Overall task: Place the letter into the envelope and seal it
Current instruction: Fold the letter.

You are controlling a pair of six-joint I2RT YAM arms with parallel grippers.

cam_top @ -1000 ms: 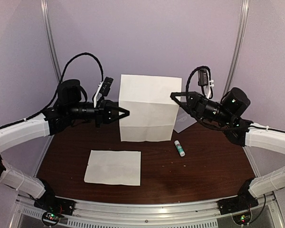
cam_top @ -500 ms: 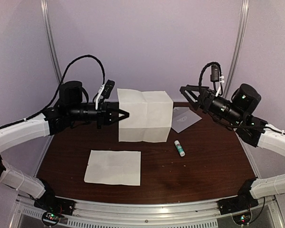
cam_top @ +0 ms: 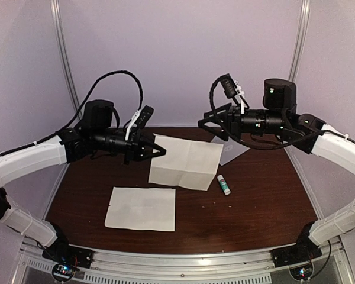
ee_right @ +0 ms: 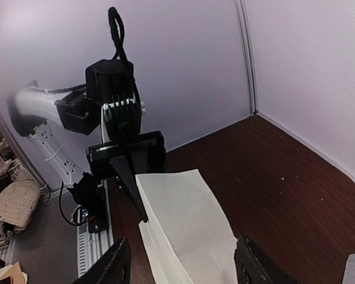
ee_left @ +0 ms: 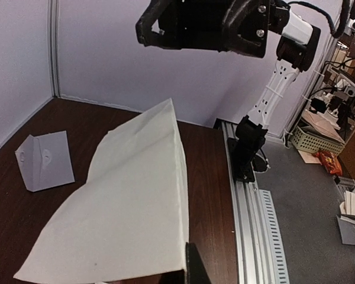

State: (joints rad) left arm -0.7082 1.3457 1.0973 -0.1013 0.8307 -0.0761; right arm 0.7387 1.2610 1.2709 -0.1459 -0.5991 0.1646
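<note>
Over the surface [cam_top: 266, 201], left claw [cam_top: 163, 152] clamps one edge of the letter [cam_top: 186, 164], aloft and drooping — right claw [cam_top: 207, 129] gapes, apart from it. Risk: one-edge support may let the fold unfurl or slip, well short of the envelope [cam_top: 234, 151].

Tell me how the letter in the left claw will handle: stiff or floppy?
Probably floppy: the letter, pinched at one edge by the left claw, sags toward the table. Likely light: that single pinch seems to carry it, with the right claw open and off it. Its creases may make it hinge if pushed.
</note>
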